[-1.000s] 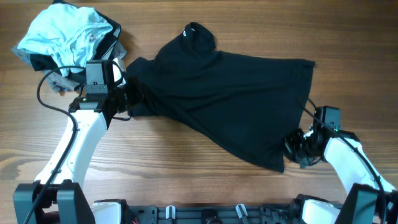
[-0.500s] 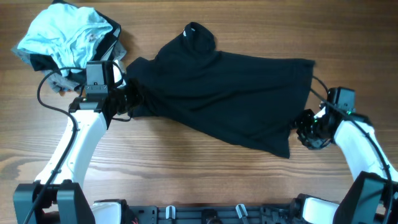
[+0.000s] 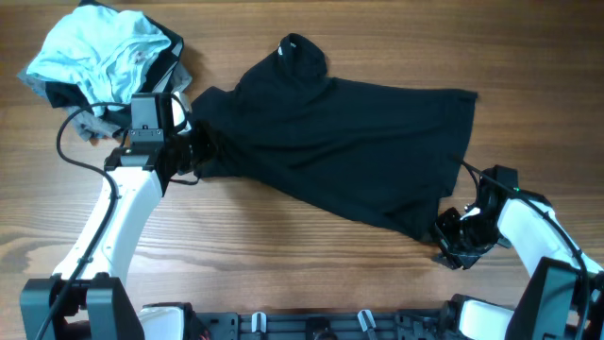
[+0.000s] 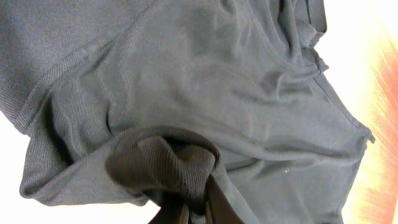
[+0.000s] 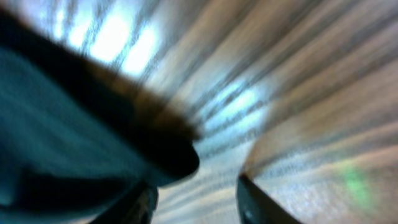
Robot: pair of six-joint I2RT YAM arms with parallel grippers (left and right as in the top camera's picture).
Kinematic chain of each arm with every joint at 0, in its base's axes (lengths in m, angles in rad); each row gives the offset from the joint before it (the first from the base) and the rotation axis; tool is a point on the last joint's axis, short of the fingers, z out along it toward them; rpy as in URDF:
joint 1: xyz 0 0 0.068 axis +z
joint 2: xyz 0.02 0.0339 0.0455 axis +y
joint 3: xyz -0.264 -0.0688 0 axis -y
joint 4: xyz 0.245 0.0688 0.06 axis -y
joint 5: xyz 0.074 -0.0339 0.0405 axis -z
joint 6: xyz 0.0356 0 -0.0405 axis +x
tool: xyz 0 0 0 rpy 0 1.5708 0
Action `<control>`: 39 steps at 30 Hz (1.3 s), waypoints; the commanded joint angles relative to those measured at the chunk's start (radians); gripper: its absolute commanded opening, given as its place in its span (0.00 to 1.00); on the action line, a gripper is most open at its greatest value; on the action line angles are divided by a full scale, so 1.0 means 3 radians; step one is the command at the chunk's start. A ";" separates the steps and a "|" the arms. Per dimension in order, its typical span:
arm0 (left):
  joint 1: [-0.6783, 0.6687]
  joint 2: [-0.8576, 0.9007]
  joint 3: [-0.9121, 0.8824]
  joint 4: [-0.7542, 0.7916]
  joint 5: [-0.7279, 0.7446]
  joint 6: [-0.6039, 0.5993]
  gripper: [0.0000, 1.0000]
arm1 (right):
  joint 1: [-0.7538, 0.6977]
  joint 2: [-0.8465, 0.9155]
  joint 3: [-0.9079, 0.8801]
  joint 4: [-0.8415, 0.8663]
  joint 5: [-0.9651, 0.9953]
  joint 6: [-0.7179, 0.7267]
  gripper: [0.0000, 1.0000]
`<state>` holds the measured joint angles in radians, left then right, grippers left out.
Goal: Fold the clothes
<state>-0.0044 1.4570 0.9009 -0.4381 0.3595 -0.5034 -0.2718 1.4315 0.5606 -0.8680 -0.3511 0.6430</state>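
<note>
The black shirt [image 3: 349,142] lies spread across the middle of the wooden table, with its neck opening [image 3: 300,49] at the far side. My left gripper [image 3: 195,151] is shut on a bunched fold at the shirt's left edge. The left wrist view shows that ribbed fold [image 4: 168,162] pinched in the jaws [image 4: 199,208]. My right gripper [image 3: 451,241] is just right of the shirt's near right corner. In the blurred right wrist view its jaws [image 5: 196,199] are open over bare wood, with the shirt's corner [image 5: 74,124] at the left finger.
A pile of light-blue and grey garments [image 3: 99,57] sits at the far left corner, just behind my left arm. Bare wooden table [image 3: 283,255] shows along the front between the arms and to the right of the shirt.
My right gripper swung up and right, then came back down toward the front, to the shirt's near right corner. That corner now lies a little farther back. The left arm has not moved.
</note>
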 commanded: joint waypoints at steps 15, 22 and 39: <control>0.0022 -0.0001 0.0034 -0.0245 -0.0031 0.0184 0.07 | -0.0062 -0.0017 0.1136 -0.0623 0.0394 -0.0565 0.06; 0.0020 -0.0276 0.0034 -0.0558 0.0058 0.0359 0.06 | -0.0146 -0.0003 0.1541 -0.0994 0.0710 -0.0656 0.09; -0.0001 -0.0286 0.0034 -0.0423 -0.0057 0.0459 0.04 | -0.0094 0.0258 0.0799 -0.0787 0.0100 -0.0659 0.42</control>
<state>-0.0048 1.3689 0.9009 -0.5758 0.3611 -0.3931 -0.3122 1.4937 0.8597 -1.0882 -0.2913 0.4431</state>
